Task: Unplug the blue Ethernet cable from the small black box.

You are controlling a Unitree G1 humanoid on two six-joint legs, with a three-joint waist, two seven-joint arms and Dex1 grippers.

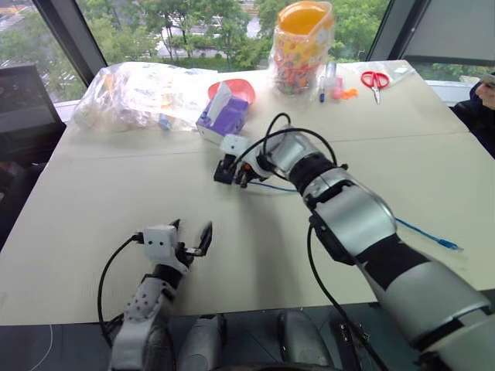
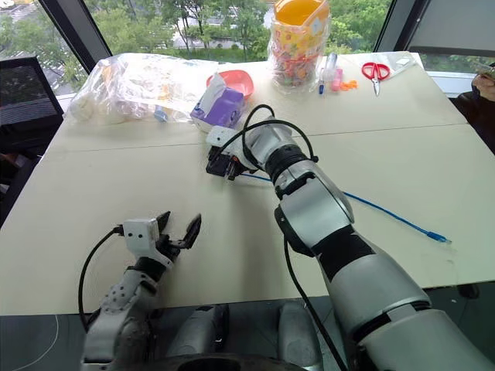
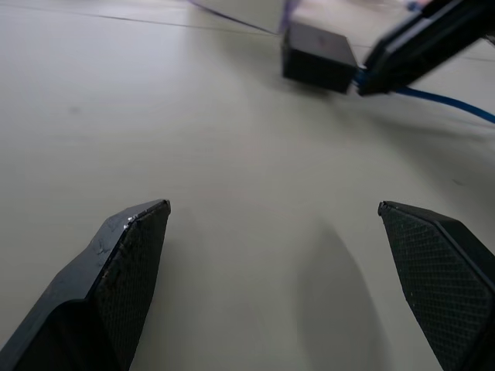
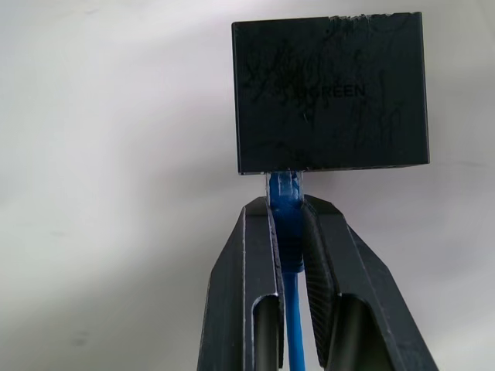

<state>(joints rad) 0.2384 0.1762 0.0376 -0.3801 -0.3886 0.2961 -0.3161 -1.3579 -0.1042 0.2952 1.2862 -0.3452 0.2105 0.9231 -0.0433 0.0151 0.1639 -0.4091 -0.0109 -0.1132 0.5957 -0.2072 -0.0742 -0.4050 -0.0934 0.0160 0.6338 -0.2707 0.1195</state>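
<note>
Right wrist view shows the right gripper pinched on the blue Ethernet cable at its plug, seated in the small black box. Left eye view adds the table mid-surface setting and the left gripper spread wide, holding nothing.

— Colours near the middle?
— Bright blue Ethernet cable, matte black small box with faint grey lettering, pale cream tabletop.
— And the hands?
— Black fingers on the right hand; black too on the left hand, with a fine cross-hatched texture on the pads.
— Farther back?
— Purple tissue box with white tissue, coral-pink bowl, red-handled scissors, clear jar with orange lid and multicoloured contents.
</note>
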